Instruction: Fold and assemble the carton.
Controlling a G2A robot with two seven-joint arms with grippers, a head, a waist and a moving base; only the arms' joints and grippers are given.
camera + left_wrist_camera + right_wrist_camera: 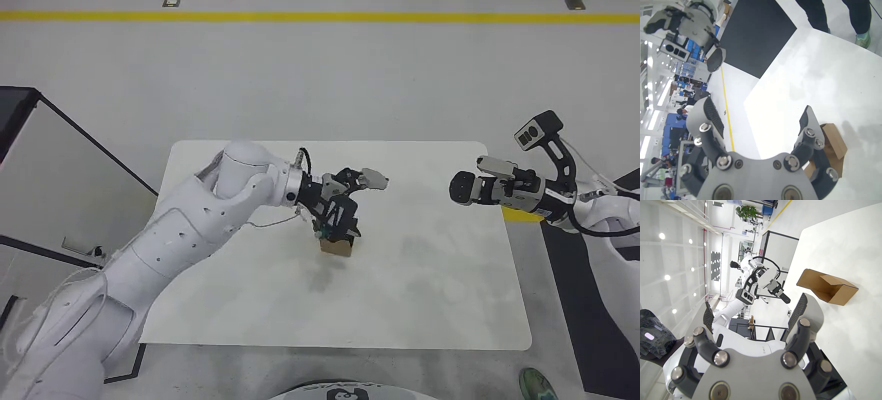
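My left gripper's fingers (pixel 714 117) are spread wide with nothing between them. Neither finger touches the brown carton (pixel 834 140). I read that pose as hovering clear of the carton rather than gripping it. The left gripper (pixel 355 205) hangs high over the carton (pixel 337 245), which sits near the middle of the white table (pixel 450 300). The right wrist view shows the carton (pixel 829 289) as a part-formed box, one end open and a flap standing out, so the folding looks unfinished. My right gripper (pixel 755 302) is also spread and empty, held well apart above the table's edge (pixel 458 187). I judge it is there to leave the left arm room.
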